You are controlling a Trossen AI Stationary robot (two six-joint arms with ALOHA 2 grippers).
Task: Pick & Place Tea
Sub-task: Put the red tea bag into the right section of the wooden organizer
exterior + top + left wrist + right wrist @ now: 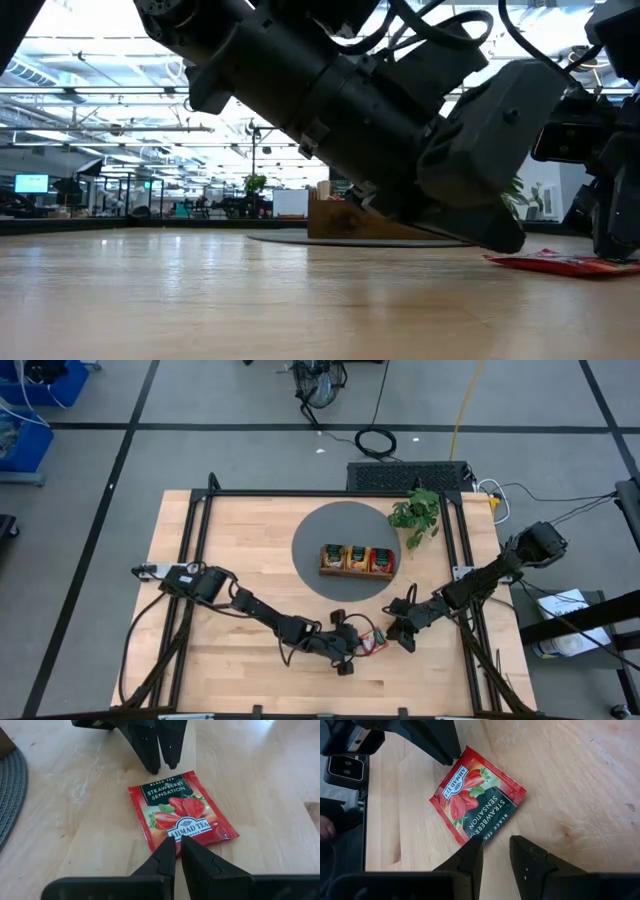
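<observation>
Dark fingers of my left gripper [175,845] stood nearly together, a thin slit between them, tips at one short edge of the red packet [181,811] without any of it visibly pinched. The packet lay flat on the bare wood table [250,540], label up, strawberries printed on it. At its opposite edge my right gripper [495,847] sat with a narrow gap between the fingers, the left one just touching the packet's dark label end, the other on bare wood beside it; nothing was held. From above I saw both grippers meeting over the packet [372,643] near the table's front edge, the left arm reaching in from the left, the right from the right. Well behind them, on the grey round mat [330,530], stood the tray [357,570] with more packets upright in its three compartments, and a plant [418,512] beside the mat's far right rim.
</observation>
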